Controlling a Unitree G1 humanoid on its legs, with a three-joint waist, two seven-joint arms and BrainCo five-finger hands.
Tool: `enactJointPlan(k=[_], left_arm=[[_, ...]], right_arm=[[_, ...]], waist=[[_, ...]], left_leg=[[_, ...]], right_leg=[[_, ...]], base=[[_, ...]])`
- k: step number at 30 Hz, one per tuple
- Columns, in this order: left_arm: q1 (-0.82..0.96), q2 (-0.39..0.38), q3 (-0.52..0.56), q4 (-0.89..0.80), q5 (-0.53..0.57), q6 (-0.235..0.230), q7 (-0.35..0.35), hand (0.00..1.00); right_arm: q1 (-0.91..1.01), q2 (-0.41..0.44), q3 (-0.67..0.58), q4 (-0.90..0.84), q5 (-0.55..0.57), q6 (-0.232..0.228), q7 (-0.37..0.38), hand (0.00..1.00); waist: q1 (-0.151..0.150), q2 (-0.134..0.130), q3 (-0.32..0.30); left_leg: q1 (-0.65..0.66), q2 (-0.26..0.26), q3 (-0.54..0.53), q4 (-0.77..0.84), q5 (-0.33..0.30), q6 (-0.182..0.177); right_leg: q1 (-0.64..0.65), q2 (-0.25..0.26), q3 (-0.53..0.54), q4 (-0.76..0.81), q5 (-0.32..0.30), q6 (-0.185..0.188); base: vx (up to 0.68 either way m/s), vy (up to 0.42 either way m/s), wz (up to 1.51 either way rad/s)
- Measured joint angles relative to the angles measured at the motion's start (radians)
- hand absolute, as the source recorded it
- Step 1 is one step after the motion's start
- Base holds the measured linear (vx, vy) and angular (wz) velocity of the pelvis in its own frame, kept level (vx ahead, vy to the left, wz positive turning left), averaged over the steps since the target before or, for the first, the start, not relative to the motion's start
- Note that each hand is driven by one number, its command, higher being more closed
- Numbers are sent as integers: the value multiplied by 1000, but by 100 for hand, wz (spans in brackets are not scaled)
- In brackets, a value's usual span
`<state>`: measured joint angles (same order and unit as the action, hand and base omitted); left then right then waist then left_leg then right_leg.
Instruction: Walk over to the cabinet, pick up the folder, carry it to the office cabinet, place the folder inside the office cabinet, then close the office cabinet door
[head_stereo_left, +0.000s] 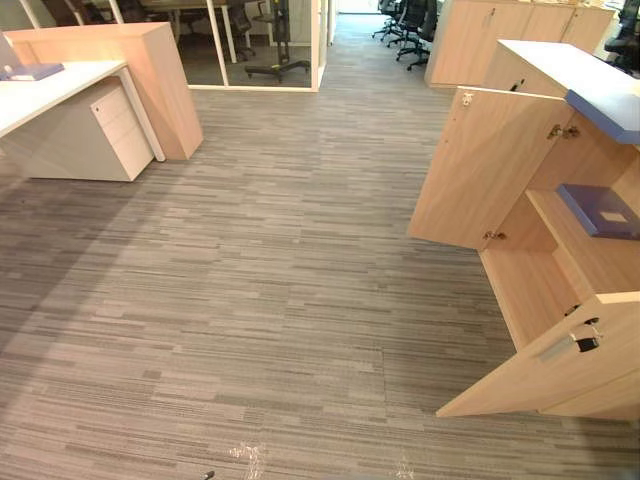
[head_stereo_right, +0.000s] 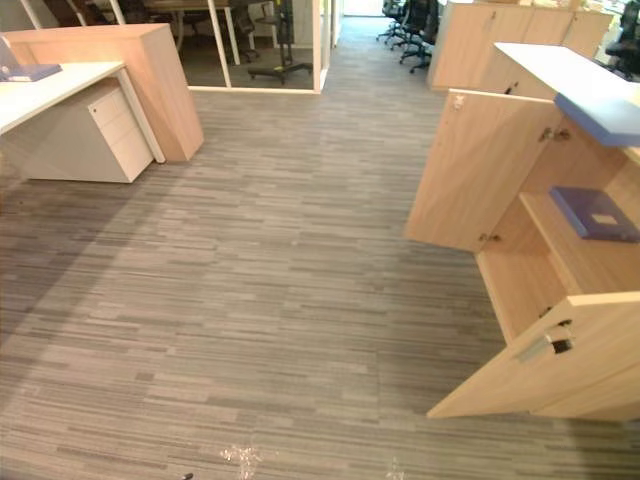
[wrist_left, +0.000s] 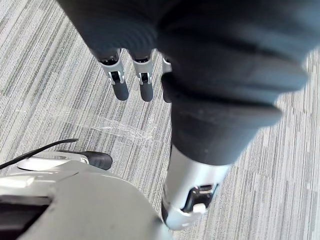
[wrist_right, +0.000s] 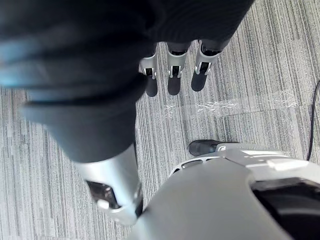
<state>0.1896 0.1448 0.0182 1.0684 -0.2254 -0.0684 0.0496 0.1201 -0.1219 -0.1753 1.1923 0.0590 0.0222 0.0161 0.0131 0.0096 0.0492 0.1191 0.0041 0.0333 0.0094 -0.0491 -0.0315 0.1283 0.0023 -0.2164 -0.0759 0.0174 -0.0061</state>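
The fingers of the left hand (wrist_left: 144, 86) hang straight and loose above the carpet (wrist_left: 60, 75), grasping nothing. The right hand (wrist_right: 173, 80) hangs the same way, released and empty. The blue folder (head_stereo_left: 598, 211) lies flat on a shelf (head_stereo_left: 590, 265) inside the office cabinet (head_stereo_left: 560, 60), well off to the robot's right. Both doors are swung wide, the far door (head_stereo_left: 480, 170) and the near door (head_stereo_left: 540, 375). What seems left is the closing, and the risks sit there. The near door juts out over the floor, so a step taken too close could knock it. A straight-fingered push near a door's edge might slip off. The folder's corner looks close to the shelf front, where a swinging door could catch it. A second blue slab (head_stereo_left: 606, 112) on the cabinet top might be mistaken for the folder.
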Motion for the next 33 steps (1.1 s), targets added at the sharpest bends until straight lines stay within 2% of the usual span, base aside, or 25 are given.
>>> enactJointPlan(k=[6, 8, 14, 20, 28, 33], left_arm=[[2, 1, -7, -2, -51, -5, -9, 0], [13, 5, -16, -26, -60, -5, -15, 0], [28, 6, -17, -53, -57, -5, -20, 0], [30, 6, -27, -79, 28, -20, -2, 0], [22, 19, -71, -87, 147, -39, 31, 0], [13, 28, -103, -83, 188, -53, 53, 0]], right_arm=[[-10, 7, -42, 10, 4, -3, 0, 0], [-17, 10, -61, 23, 9, -2, 0, 0], [-17, 15, -93, 33, 42, -2, -2, 0], [-11, 25, -128, 39, 156, -7, -19, 0], [-13, 33, -150, 40, 154, -15, -32, 0], [-20, 28, -96, 36, 97, -47, -68, 0]], waist=[[0, 0, 7], [0, -3, 10], [1, -3, 12], [0, -5, 31], [0, -10, 42], [-2, -14, 44]], left_leg=[[5, 4, 1, -23, 9, -4], [6, 5, 2, -26, 12, -8], [9, 4, 5, -27, 13, -9], [24, 7, 6, -38, 20, -7], [23, 6, 5, -44, 22, -3], [23, 6, 7, -48, 22, -4]], right_leg=[[2, 5, -2, -6, -3, 19], [1, 5, -3, -6, -1, 41], [3, 3, -3, -6, 0, 44], [7, 5, -4, -11, 0, 43], [3, 5, -12, -12, 3, 39], [1, 5, -15, -12, 3, 39]], base=[[0, 0, 0], [0, 0, 0], [0, 0, 0], [-28, 1, -1], [0, 0, 0], [0, 0, 0]])
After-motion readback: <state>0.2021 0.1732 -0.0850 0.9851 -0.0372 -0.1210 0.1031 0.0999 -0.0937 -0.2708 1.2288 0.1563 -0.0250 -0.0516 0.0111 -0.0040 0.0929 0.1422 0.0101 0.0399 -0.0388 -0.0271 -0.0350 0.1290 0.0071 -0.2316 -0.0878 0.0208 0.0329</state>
